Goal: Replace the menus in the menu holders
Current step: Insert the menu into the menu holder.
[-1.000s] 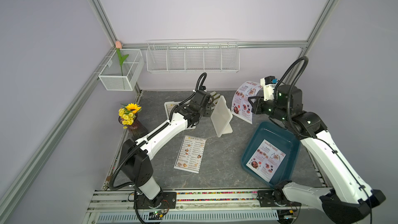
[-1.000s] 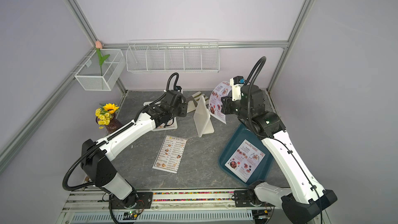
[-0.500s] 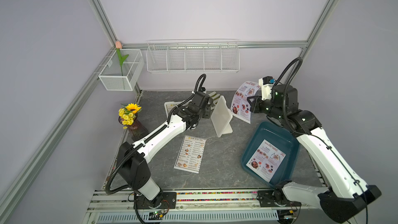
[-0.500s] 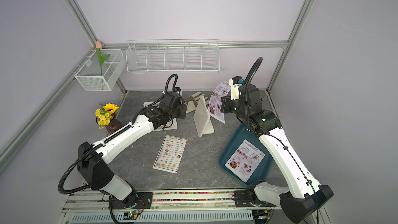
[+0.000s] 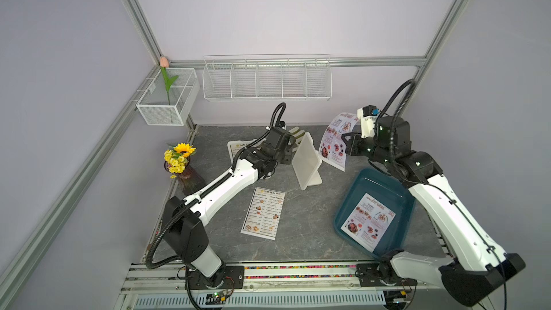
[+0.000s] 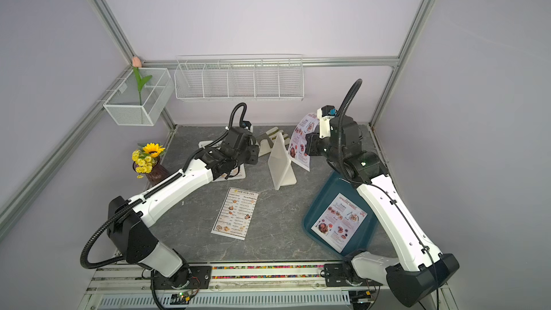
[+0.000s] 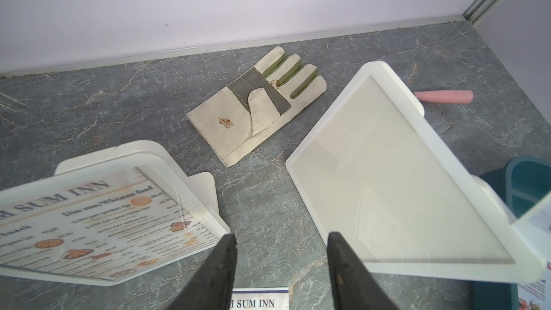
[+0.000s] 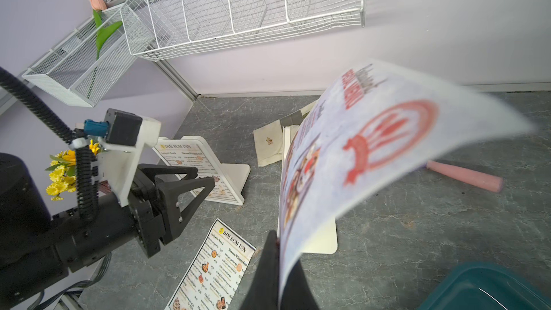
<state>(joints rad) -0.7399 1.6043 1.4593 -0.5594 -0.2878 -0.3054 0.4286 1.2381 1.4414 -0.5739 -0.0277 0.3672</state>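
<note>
White arms [image 5: 226,186], black joints [image 5: 185,231], ribbed cables [image 6: 343,108]

Pale lilac walls [image 5: 283,10], silver aluminium corner posts [image 5: 135,16]. White wire divided rack [image 5: 267,80] on back wall; white mesh basket [image 5: 161,114] beside it. Grey marbled worktop [image 5: 301,219] below.

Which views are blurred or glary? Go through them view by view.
Right wrist view: the held SPECIAL MENU sheet is blurred, close to the lens; the loose DIM SUM INN sheet reads sharp. Left wrist view: the empty holder shows pale reflections on its clear front. Both top views: even light, faint shadows, no blur.
</note>
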